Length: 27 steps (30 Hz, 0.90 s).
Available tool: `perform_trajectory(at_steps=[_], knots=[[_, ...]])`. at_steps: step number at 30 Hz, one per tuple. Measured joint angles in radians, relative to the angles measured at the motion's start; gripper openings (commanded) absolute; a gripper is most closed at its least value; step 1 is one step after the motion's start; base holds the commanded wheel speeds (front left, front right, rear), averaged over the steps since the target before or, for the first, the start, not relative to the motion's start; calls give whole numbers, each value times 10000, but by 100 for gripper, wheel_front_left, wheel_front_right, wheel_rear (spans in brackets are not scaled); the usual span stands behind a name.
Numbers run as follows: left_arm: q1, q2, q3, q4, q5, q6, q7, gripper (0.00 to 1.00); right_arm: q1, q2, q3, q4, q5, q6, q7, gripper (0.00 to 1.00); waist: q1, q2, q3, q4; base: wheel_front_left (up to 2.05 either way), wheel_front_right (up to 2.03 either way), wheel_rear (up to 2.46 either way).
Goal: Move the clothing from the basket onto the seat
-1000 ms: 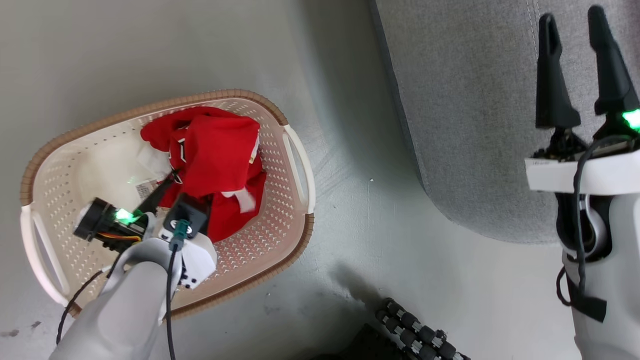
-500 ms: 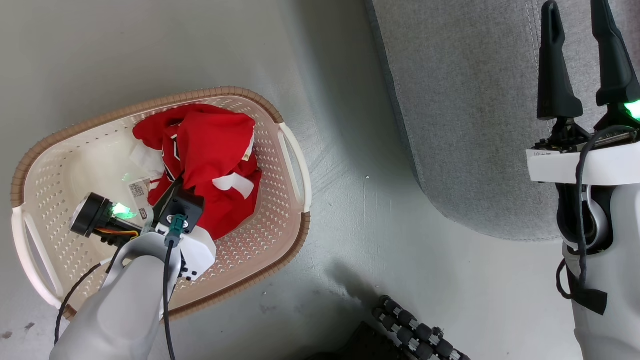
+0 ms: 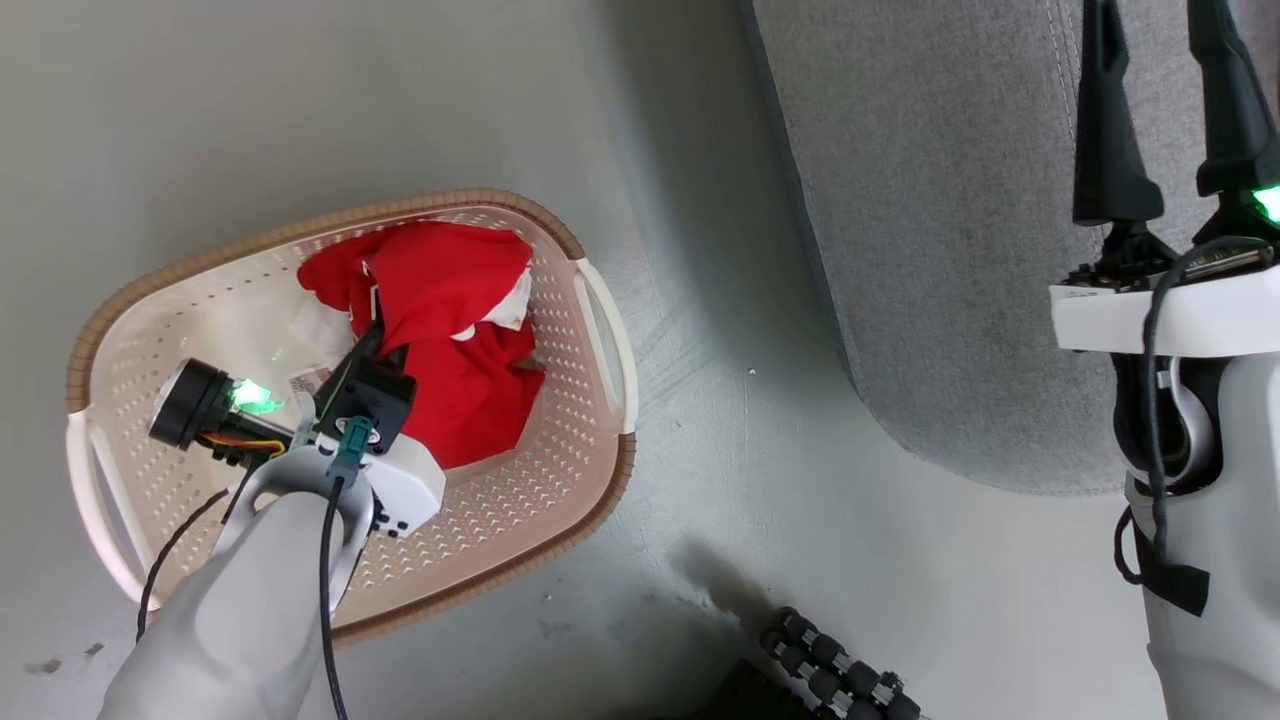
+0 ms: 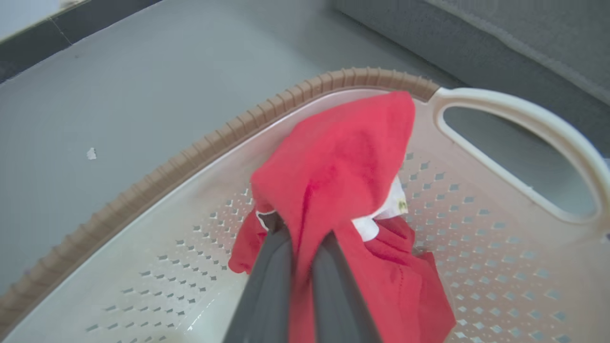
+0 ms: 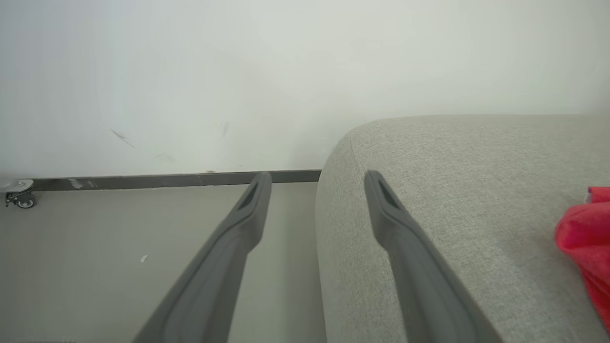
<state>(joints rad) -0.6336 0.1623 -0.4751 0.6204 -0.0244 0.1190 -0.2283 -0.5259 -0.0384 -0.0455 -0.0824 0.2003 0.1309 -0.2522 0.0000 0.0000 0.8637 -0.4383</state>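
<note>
left hand [image 4: 301, 234] clamped on red clothing [image 4: 343, 157], inside basket [image 4: 190, 158]

You are looking along the right gripper [image 5: 318, 175], its fingers standing well apart: one is hanging over the grey floor [image 5: 95, 267], the other over the seat [image 5: 476, 190] corner. Red clothing [image 5: 584, 238] is lying on the seat at the right edge. A caster [image 5: 21, 200] is sitting beside the dark skirting [image 5: 143, 181].

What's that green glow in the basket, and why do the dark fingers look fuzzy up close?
Head view: a green lamp by the left tool casts a faint green spot on the basket floor. Left wrist view: the fingers sit right at the lens, so they blur. Right wrist view: the wall looks washed-out bright.
</note>
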Motion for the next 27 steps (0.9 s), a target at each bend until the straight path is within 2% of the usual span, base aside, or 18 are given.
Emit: perform_trajectory(at_steps=[10,20,27], knots=[[45,10,403,-1016,-368,17,-125,0,-148,-2,334,272,-476,2,-2,100,0,0,-499,363,0,0,0],[165,138,989,-2454,-631,370,-209,0,-139,-8,504,564,-1070,2,-2,100,0,0,-1192,841,0,0,0],[309,295,1202,-3482,-727,412,-213,0,-109,-15,550,729,-1446,2,-2,100,0,0,-1805,1206,0,0,0]])
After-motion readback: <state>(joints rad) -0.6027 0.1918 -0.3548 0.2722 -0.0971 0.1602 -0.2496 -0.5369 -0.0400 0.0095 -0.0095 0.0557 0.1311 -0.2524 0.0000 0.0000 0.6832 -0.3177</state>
